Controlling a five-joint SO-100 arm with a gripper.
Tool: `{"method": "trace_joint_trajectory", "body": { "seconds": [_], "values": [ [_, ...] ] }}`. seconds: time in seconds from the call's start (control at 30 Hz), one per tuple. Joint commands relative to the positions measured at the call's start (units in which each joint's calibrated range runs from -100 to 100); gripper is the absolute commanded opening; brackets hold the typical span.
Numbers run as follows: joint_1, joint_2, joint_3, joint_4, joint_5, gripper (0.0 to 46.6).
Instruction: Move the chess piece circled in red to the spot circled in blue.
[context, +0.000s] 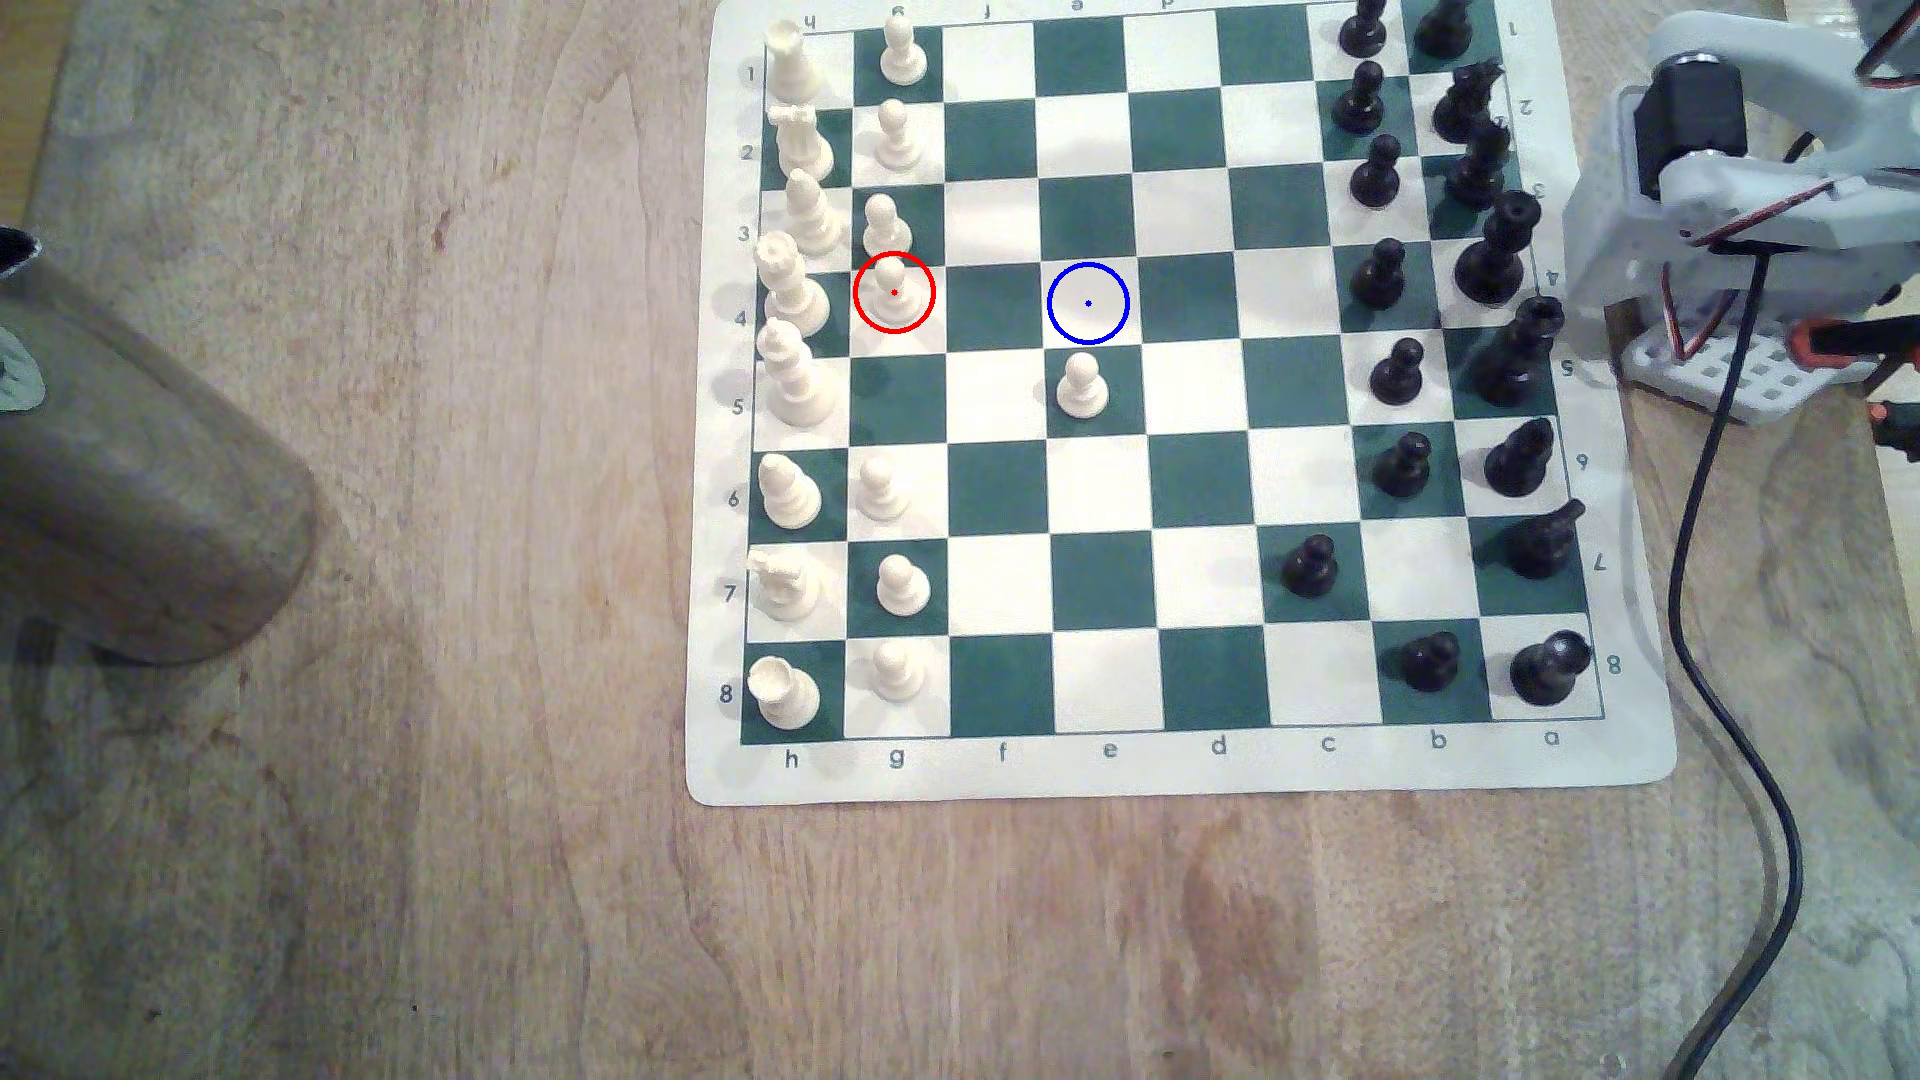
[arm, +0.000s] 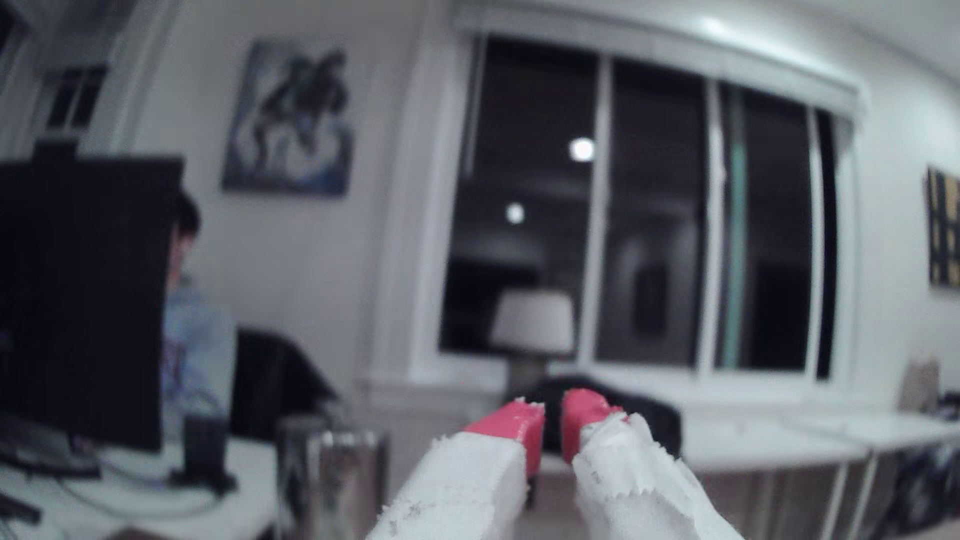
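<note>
The fingers (arm: 554, 415) were recorded in the wrist view as two red tips wrapped lower down in white tape, parted by a narrow gap and grasping nothing. They were pointed out into a blurred room, where a dark window (arm: 644, 207), a lamp (arm: 532, 327), a black monitor (arm: 83, 296) and a seated person (arm: 189, 332) behind it were made out.

In the exterior view, the arm (context: 1756, 197) was seen at the exterior view's right, off the board's edge and beside the black back row, with a black cable (context: 1714, 623) trailing from it across the tabletop (context: 416, 727).

The chess piece (context: 894, 292), a cream pawn, was found upright inside the red ring on a cream square in the g column, row 4. It stood in line with the other cream pawns of that column and just beside the taller cream pieces of the h column at the exterior view's left. The spot (context: 1088, 303), a cream square ringed in blue with a blue centre dot, was noted two columns to the exterior view's right of the pawn, in the same row, with one green square between them. It was unoccupied. A second cream pawn (context: 1082, 386) was observed on the green square adjoining the spot, in row 5.

The green and cream board mat (context: 1174, 768) lay flat on the tabletop. One black pawn (context: 1310, 566) stood advanced in the c column. A brown rounded object (context: 135, 519) was seen at the exterior view's left edge, well apart from the board.
</note>
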Motion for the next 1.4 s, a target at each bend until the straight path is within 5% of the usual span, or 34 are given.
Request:
{"method": "trace_joint_trajectory", "body": {
  "seconds": [0.0, 0.17, 0.37, 0.63, 1.37],
  "values": [
    [0.61, 5.15, -9.90, 20.91, 0.24, 1.0],
    [-1.58, 13.56, -9.54, 28.45, -0.05, 12.0],
    [-5.26, 20.69, -7.54, 28.20, -2.44, 18.4],
    [-6.28, 39.19, -8.72, 23.21, -5.08, 18.4],
    [-3.23, 71.37, -13.07, -4.07, -5.08, 11.0]
  ]
}}
